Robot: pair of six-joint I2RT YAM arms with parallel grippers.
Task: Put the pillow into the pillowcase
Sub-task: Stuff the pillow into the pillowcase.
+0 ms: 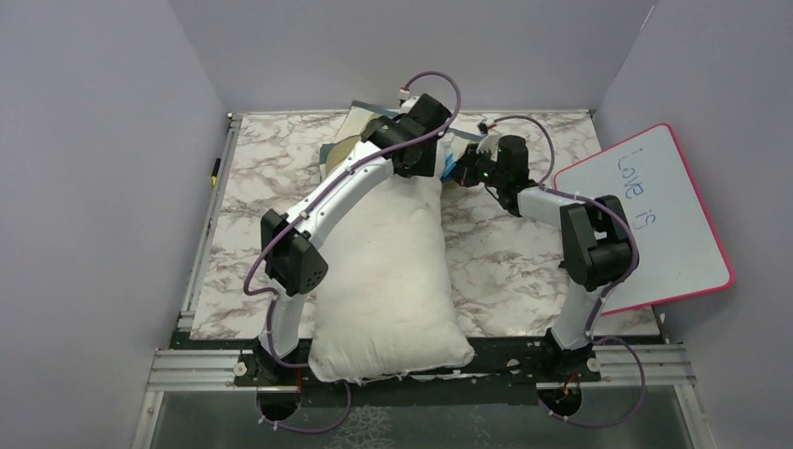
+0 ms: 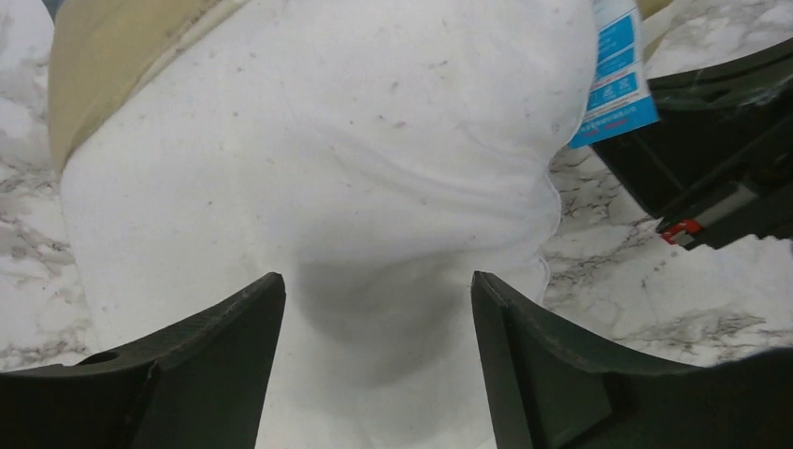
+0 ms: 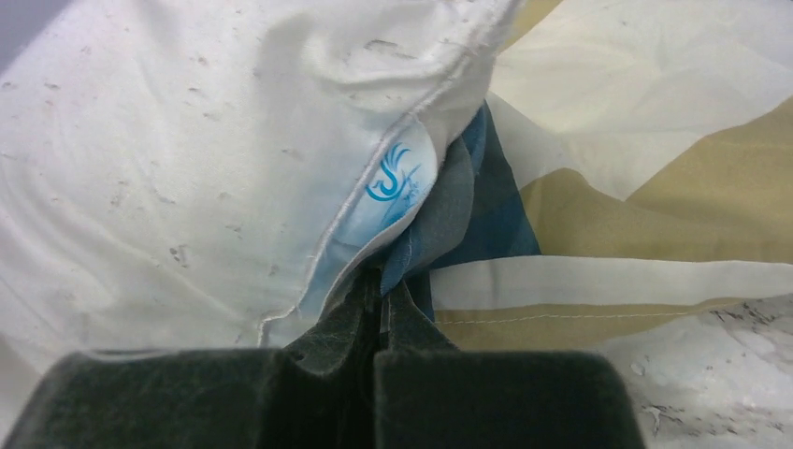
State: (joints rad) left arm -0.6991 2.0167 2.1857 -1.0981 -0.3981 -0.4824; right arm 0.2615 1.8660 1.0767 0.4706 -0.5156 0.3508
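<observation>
Pillow lengthwise on worktop; left hand released, astride far end; right hand clenched on pillowcase edge.

The left arm is arching forward, the left claw standing with jaws spread wide. The right arm is bending inward, the right claw pinching the pillowcase, fingers pressed together.

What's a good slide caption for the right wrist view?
Right gripper shut on the pillowcase edge, beside the tagged corner of the pillow.
</observation>
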